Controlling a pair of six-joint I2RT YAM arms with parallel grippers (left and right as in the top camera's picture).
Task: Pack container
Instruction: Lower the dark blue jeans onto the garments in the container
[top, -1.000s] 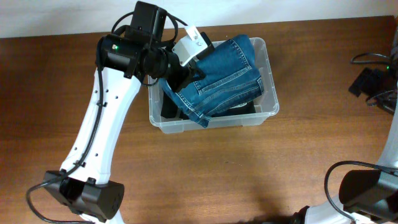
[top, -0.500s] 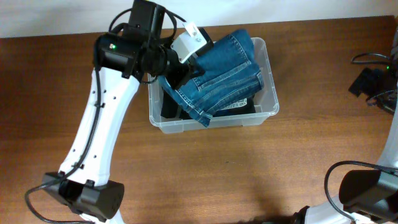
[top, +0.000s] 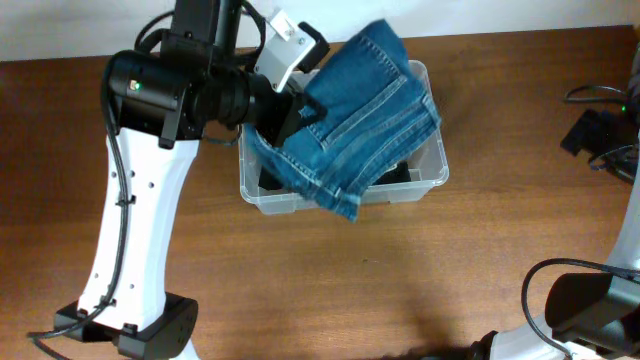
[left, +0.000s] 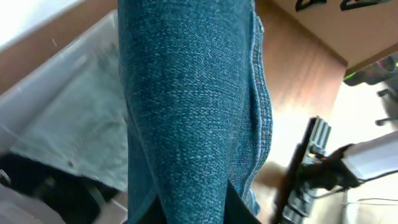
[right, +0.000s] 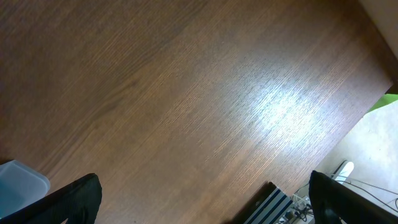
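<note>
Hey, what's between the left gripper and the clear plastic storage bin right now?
Folded blue denim jeans, clamped in the left gripper, hang over the clear plastic bin; the overhead and left wrist views show it.

Overhead: even, bright light, sharp, w/ soft shadows under the left arm (top: 130, 230) on the worktop (top: 400, 290). Left wrist: jeans (left: 186, 112) too close, slightly soft; container (left: 62, 87) behind was hazy, right bkgd blown out. Right wrist: glare patch on the wood, dark blurred bottom corners.
</note>
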